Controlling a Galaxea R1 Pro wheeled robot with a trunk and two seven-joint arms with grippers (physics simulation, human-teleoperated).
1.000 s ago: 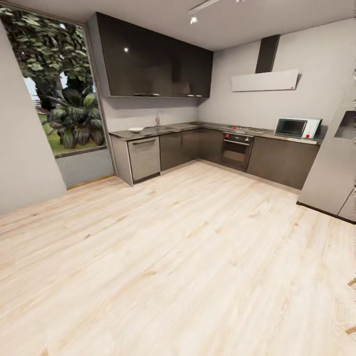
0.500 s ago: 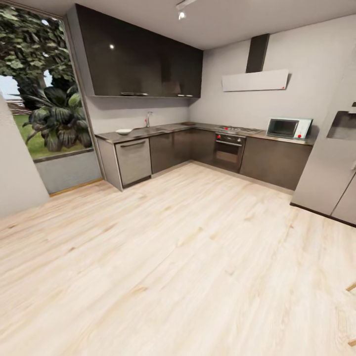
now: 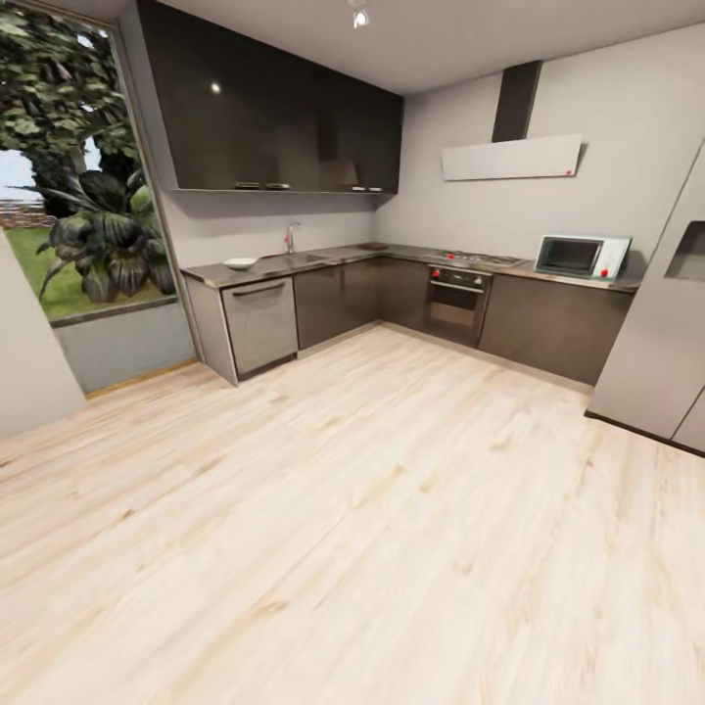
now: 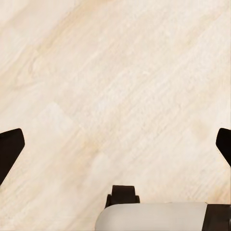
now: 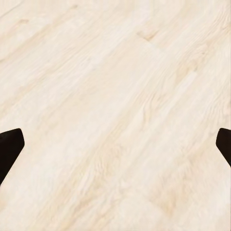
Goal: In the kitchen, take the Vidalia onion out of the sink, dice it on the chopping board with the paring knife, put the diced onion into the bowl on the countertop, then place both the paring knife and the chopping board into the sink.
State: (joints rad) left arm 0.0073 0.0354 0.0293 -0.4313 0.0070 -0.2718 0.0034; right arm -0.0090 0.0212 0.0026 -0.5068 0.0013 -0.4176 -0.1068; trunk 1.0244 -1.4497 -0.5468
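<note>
1. The kitchen sits at the far side of the room in the head view, an L of grey-brown lower cabinets with the countertop [image 3: 392, 255] running along the top and glossy black upper cabinets [image 3: 274, 122] above.
2. The bowl [image 3: 239, 263] is a small white shape near the left end of the countertop, just above the steel dishwasher front [image 3: 260, 324].
3. The sink [image 3: 299, 258] is a bit further along from the bowl, with the faucet [image 3: 290, 237] standing at its back edge. Way too far off to tell what's in the basin, so onion, board and knife can't be made out.
4. Around the corner: oven with red knobs [image 3: 455, 302], hob above it, a white microwave [image 3: 580, 257] near the right end of the countertop, range hood [image 3: 511, 157] on the wall, fridge [image 3: 662, 343] at the right edge.
5. Big window with plants [image 3: 73, 206] left of the cabinets.
6. Nothing stands on the pale wood floor [image 3: 352, 509] between the robot and the counters.
7. No readable writing or brand anywhere.
8. Left gripper [image 4: 115, 144]: dark fingertips [image 4: 9, 144] right out at the frame edges, spread wide, nothing between them, just floor below.
9. Right gripper [image 5: 115, 144]: same deal, fingertips [image 5: 9, 144] wide apart, empty over floor.
</note>
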